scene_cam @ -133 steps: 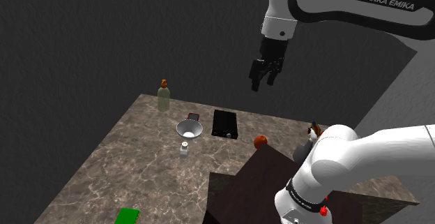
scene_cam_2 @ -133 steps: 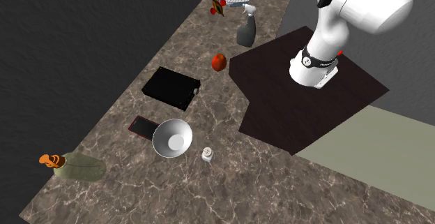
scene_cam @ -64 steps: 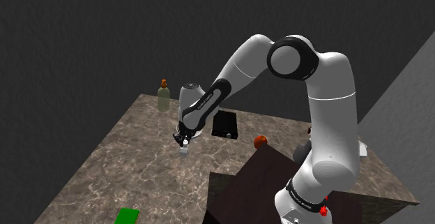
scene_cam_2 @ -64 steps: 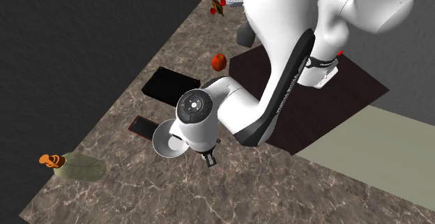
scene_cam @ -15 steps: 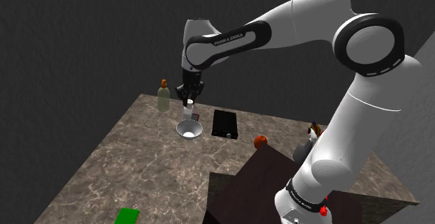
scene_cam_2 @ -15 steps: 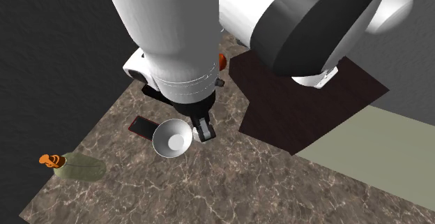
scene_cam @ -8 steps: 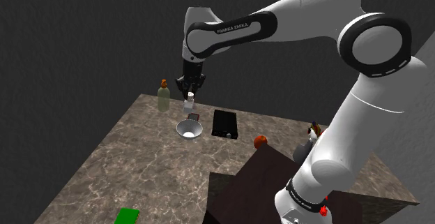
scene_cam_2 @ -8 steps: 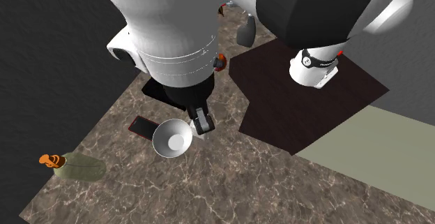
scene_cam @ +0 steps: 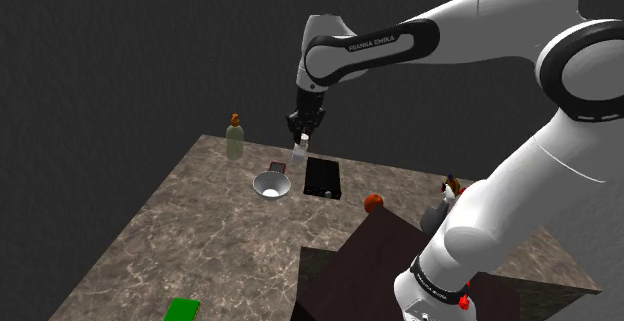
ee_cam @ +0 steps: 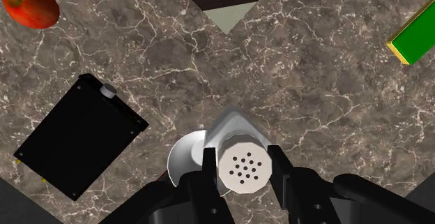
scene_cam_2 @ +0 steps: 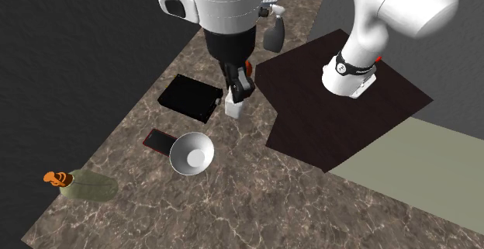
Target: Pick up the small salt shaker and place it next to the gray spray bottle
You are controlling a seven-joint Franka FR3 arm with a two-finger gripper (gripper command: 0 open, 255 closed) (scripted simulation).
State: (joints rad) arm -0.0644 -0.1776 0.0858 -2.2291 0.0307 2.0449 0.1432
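Your gripper (scene_cam: 300, 141), clenched on the salt shaker (scene_cam_2: 233, 106), has swung from above the bowl (scene_cam_2: 191, 153) toward the black box (scene_cam_2: 190, 98), so you're closing on the spray bottle (scene_cam_2: 273, 36).

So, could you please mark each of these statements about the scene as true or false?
1. The gripper clasps the salt shaker above the table. True.
2. The salt shaker stands beside the gray spray bottle. False: it is held in the air, away from that bottle.
3. The white bowl lies upside down. False: its opening faces up.
4. A red fruit lies on the table. True.
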